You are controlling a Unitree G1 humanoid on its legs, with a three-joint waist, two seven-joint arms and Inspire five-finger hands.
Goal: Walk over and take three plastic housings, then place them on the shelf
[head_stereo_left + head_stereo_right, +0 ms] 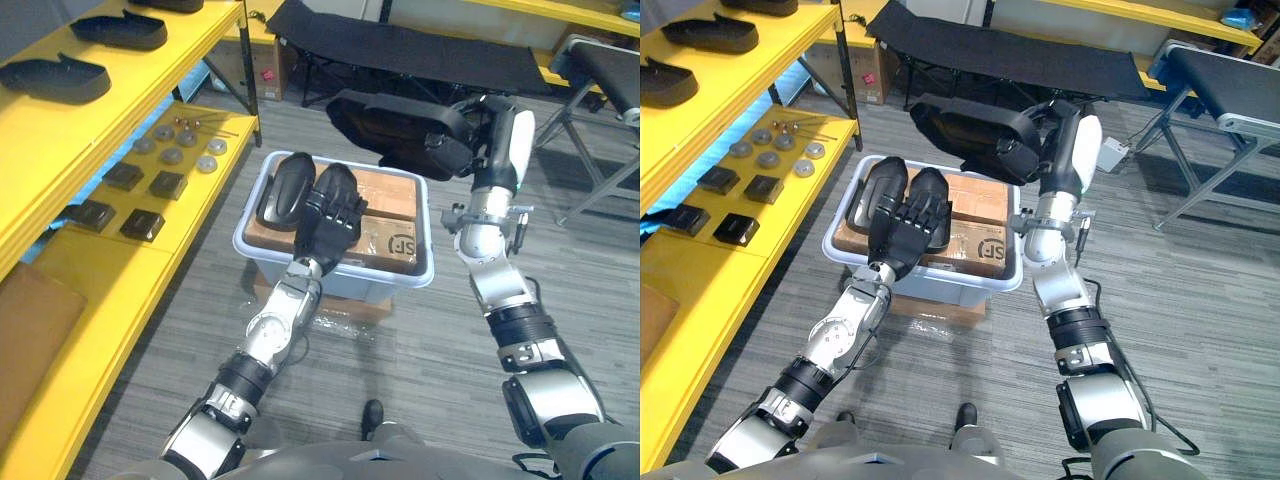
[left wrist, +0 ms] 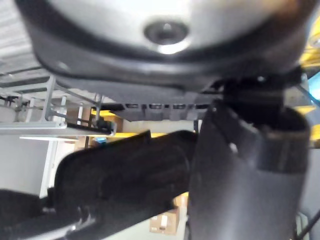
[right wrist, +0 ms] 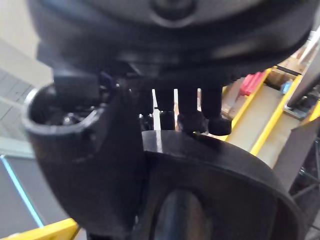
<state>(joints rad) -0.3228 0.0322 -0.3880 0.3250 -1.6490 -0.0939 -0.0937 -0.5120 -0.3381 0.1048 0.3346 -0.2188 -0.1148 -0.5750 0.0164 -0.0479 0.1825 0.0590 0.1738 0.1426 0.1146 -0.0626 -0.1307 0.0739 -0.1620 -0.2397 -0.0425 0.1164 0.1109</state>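
My right hand (image 1: 487, 128) is raised above the bin and shut on a large black plastic housing (image 1: 398, 126); in the right wrist view its fingers (image 3: 192, 107) hook over the housing's edge (image 3: 210, 170). My left hand (image 1: 330, 218) reaches over the pale bin (image 1: 335, 272), fingers open against a second black housing (image 1: 284, 190) that stands upright on the cardboard boxes (image 1: 392, 216). The left wrist view shows the right hand's housing (image 2: 115, 175) past the thumb (image 2: 240, 175). Three more black housings (image 1: 55, 78) (image 1: 120, 30) lie on the yellow shelf's upper level (image 1: 150, 75) at left.
The shelf's lower level (image 1: 100, 270) carries small black parts (image 1: 142, 224) and grey discs (image 1: 172, 155). The bin rests on a cardboard box on the grey floor. A black folding cot (image 1: 420, 50) stands behind, and a metal frame (image 1: 590, 150) at right.
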